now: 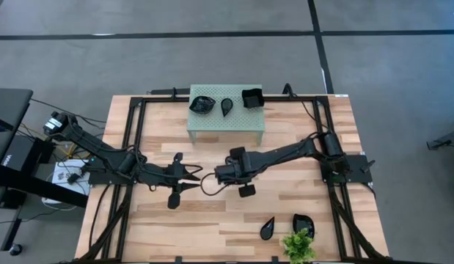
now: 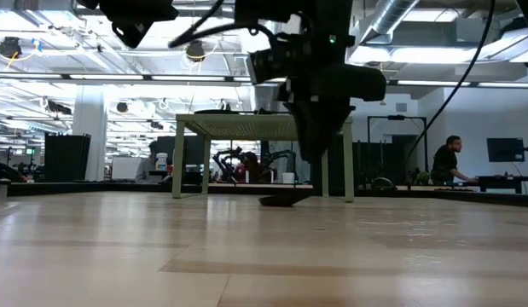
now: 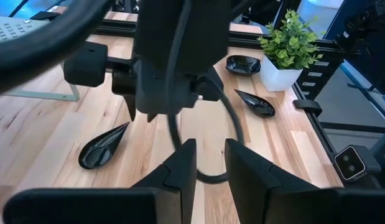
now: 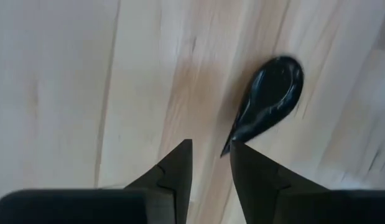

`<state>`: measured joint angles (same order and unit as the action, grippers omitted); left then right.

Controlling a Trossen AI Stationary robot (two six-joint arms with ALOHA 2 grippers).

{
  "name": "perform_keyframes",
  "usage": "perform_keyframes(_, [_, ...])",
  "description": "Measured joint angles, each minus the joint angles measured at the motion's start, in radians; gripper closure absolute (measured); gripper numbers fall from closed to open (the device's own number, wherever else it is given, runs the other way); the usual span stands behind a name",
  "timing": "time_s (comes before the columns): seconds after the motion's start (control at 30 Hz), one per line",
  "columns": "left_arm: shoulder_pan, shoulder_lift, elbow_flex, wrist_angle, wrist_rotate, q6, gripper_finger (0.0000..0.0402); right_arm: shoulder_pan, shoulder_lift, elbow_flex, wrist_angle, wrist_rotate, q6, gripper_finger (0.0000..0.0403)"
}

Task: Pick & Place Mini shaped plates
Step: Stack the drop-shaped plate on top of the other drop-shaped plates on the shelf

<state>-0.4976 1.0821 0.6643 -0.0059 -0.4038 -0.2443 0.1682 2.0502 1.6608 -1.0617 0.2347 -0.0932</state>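
– Mid-table, just in front of the stand: what's the right gripper (image 4: 211, 144) doing?
– It points down at the bare wood with its fingers a narrow gap apart and nothing between them. A teardrop plate (image 4: 270, 99) lies flat on the table (image 1: 285, 202) just beyond the fingertips. Its pointed end is beside one fingertip (image 4: 234, 144), and its rounded end faces away. It does not touch the finger, which is well above it.
– Does the low view agree?
– Yes. The plate sits on the boards as a thin dark sliver, with the gripper hanging above it and slightly to one side.
– And the left gripper (image 3: 209, 144)?
– It is also mid-table, facing the right gripper at close range. Its fingers are apart and hold nothing. In its wrist view the teardrop plate lies ahead, below the right gripper and to one side of the left fingers, well clear of them.
– What about the other plates?
– Three sit on the pale green perforated stand (image 1: 227, 125) at the far edge, centre: a rounded plate (image 1: 202, 104), a teardrop (image 1: 227, 108) and a wavy-edged square plate (image 1: 252, 97). Two more are at the near right corner: a second teardrop (image 1: 267, 229) and a rounded dish (image 1: 303, 224). Both lie just beside the small potted plant (image 1: 298, 246).
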Motion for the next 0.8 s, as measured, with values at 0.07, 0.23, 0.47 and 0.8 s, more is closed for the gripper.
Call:
perform_keyframes(0.07, [0.000,0.000,0.000,0.001,0.000,0.000,0.0316,0.003,0.000,0.000,0.005,0.006,-0.005,0.0300])
perform_keyframes(0.23, [0.000,0.000,0.000,0.007,0.000,0.000,0.0316,-0.008,0.000,0.000,0.000,0.001,0.014,0.0300])
perform_keyframes(0.47, [0.000,0.000,0.000,0.008,0.000,0.000,0.0316,-0.024,0.000,-0.085,0.068,0.000,0.023,0.0300])
perform_keyframes(0.8, [0.000,0.000,0.000,0.008,0.000,0.000,0.0316,-0.067,0.000,-0.160,0.142,0.010,0.004,0.0300])
